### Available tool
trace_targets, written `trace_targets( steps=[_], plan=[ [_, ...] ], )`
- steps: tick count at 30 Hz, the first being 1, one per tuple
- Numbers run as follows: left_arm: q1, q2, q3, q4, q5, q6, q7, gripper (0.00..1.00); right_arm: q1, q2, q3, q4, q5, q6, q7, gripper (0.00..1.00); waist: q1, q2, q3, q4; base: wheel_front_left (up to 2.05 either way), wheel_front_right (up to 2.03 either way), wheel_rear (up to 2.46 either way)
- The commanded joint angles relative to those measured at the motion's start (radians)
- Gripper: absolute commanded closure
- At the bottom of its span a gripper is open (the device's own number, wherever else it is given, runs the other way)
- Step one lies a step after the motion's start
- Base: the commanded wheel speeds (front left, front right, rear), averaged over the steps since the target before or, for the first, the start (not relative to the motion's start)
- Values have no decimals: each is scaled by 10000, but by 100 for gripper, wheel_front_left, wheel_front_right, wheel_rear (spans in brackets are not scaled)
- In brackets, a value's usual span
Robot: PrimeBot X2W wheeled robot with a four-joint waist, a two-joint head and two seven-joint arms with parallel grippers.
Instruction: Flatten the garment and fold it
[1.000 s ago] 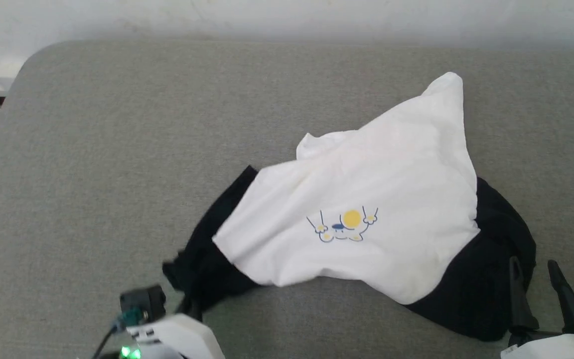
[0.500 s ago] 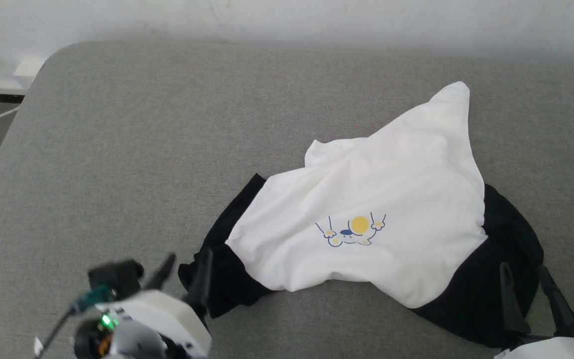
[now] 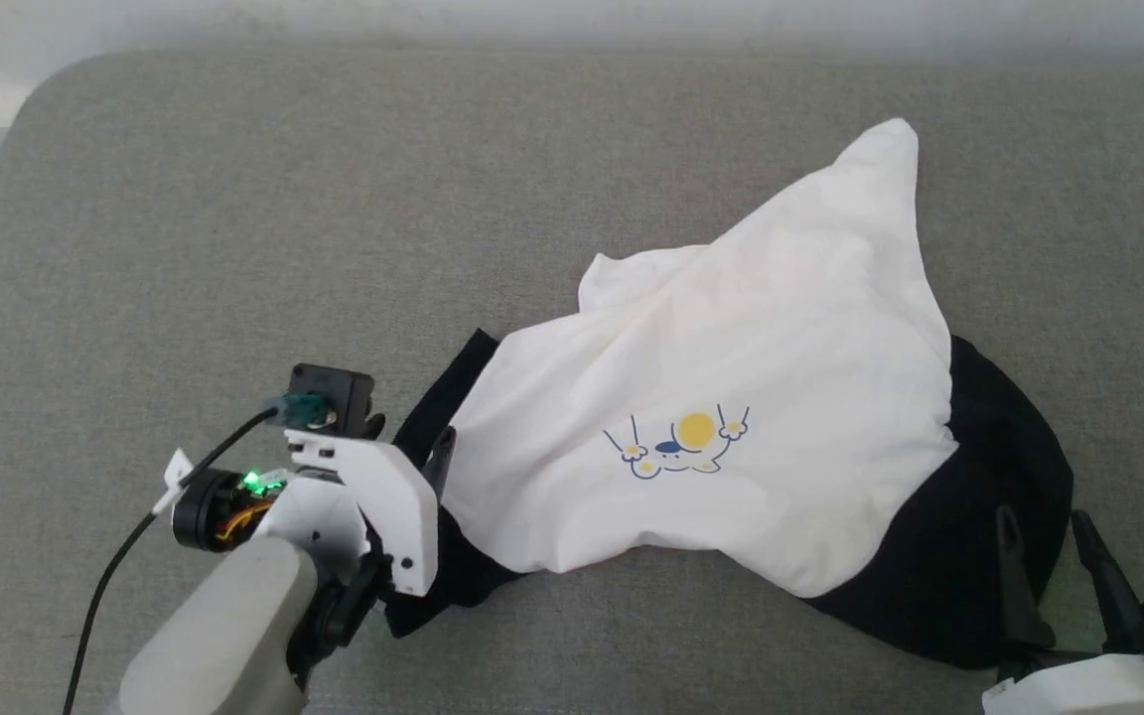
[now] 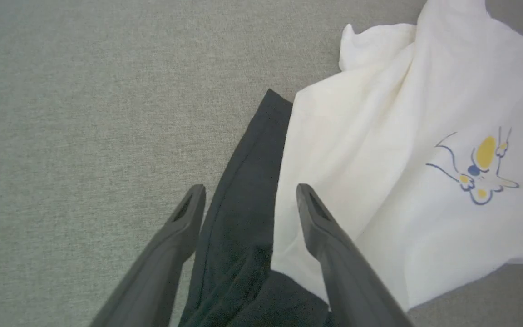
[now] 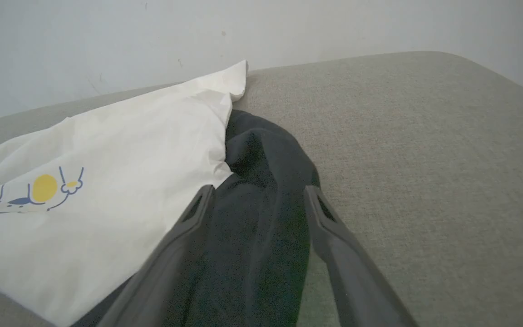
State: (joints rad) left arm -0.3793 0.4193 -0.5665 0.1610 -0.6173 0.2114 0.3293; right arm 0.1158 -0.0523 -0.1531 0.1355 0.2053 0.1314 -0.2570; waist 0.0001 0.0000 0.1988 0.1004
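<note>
Grey upholstered surface before a pale wall; the garment lies crumpled right of centre, white body uppermost, cartoon print facing up; left black sleeve trails toward the near left, right black sleeve bunches at the near right; left gripper straddles the left black sleeve, its 2 fingers spread wide, gripping nothing; right gripper is likewise spread above the right black sleeve, empty.

The garment lay on the bench, right of centre near the front edge, left pincer at its left end, right pincer at its right.
</note>
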Motion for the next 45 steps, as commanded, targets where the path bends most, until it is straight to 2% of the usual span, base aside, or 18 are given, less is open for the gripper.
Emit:
trace_targets(
  steps=[1, 9, 13, 17, 23, 27, 28, 29, 30, 37, 40, 45],
  plan=[
    [-362, -11, -178, 475, 176, -167, 118, 0, -151, 20, 0, -35, -87, -7, -47, 0, -1, 0, 211, -216, 0, 0, 0],
    [-1150, -299, -314, 2362, 95, -496, 308, 0, -229, 20, -73, -100, -118, -7, -47, 0, -1, 0, 433, -396, 0, 0, 0],
    [-1381, -342, -33, 2621, -156, -527, 156, 0, -176, 20, -120, -85, -103, -7, -47, 0, -1, 0, 453, -310, 0, 0, 0],
    [-1446, -256, -223, 2929, -171, -710, 525, 0, -233, 20, -71, -41, -115, -7, -47, 0, -1, 0, 471, -230, 0, 0, 0],
    [-1469, -638, -313, 3135, -644, -1065, 907, 0, -314, 20, -99, -101, -145, -7, -47, 0, -1, 0, 602, -99, 0, 0, 0],
    [-1514, -750, -390, 3212, -695, -1136, 967, 0, -340, 20, -121, -107, -175, -7, -47, 0, -1, 0, 676, -78, 0, 0, 0],
    [-1532, -773, -406, 3253, -687, -1137, 947, 31, -353, 20, -124, -102, -182, -7, -47, 0, -1, 0, 700, -80, 0, 0, 0],
    [-1550, -789, -431, 3303, -669, -1154, 914, 79, -366, 20, -121, -98, -186, -7, -47, 0, -1, 0, 721, -86, 0, 0, 0],
    [-1562, -799, -494, 3349, -646, -1233, 896, 100, -381, 20, -118, -91, -188, -7, -47, 0, -1, 0, 741, -96, 0, 0, 0],
    [-1645, -993, -375, 3362, -800, -1489, 268, 100, -458, 20, -126, -52, -161, -7, -47, 0, -1, 0, 803, -125, 0, 0, 0],
    [-1795, -952, -87, 3062, -830, -1380, -221, 100, -431, 20, -169, -5, -138, -7, -47, 0, -1, 0, 730, -88, 0, 0, 0],
    [-2043, -706, 609, 2261, -820, -849, -1039, 100, -375, 20, -139, 124, -46, -7, -47, 0, -1, 0, 447, 5, 0, 0, 0]
  ],
)
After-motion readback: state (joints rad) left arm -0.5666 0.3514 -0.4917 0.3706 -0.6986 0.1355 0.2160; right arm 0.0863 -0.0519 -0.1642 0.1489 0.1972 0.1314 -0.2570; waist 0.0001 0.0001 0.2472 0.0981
